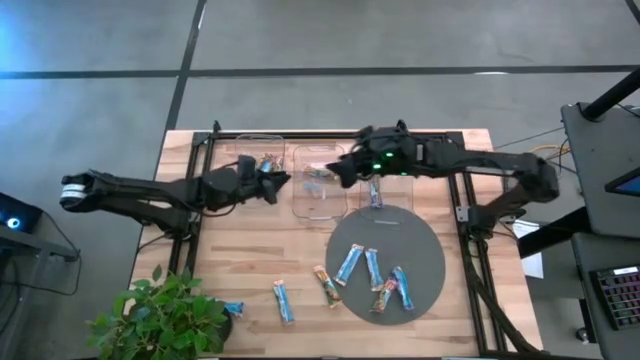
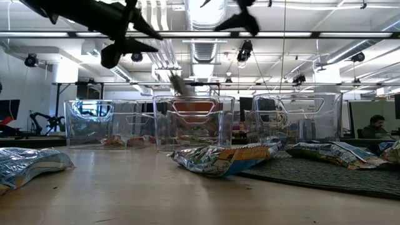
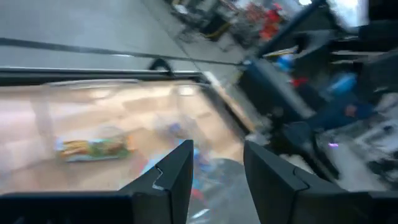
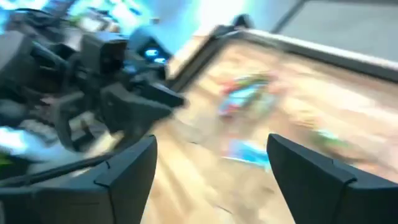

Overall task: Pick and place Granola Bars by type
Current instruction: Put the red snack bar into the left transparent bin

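Several wrapped granola bars lie flat on a dark round mat [image 1: 420, 250], among them a light blue one [image 1: 349, 265]. Others lie on the wood: one [image 1: 283, 300], one [image 1: 327, 285], one by the plant [image 1: 232, 308]. Three clear bins stand at the back: left [image 1: 245, 150], middle [image 1: 318, 205], right [image 1: 400, 195], each with a bar or more inside. My left gripper [image 1: 283, 183] [image 3: 217, 168] is open and empty between the left and middle bins. My right gripper [image 1: 335, 172] [image 4: 211, 168] is open and empty over the middle bin. In the low view a small tan bar [image 2: 178, 84] is in the air just above the middle bin.
A potted plant [image 1: 160, 315] stands at the table's near left corner. Black frame rails [image 1: 465, 215] run along the table's sides. The bins' rims [image 2: 194, 99] stand well above the tabletop. Bare wood lies between the bins and the near edge on the left.
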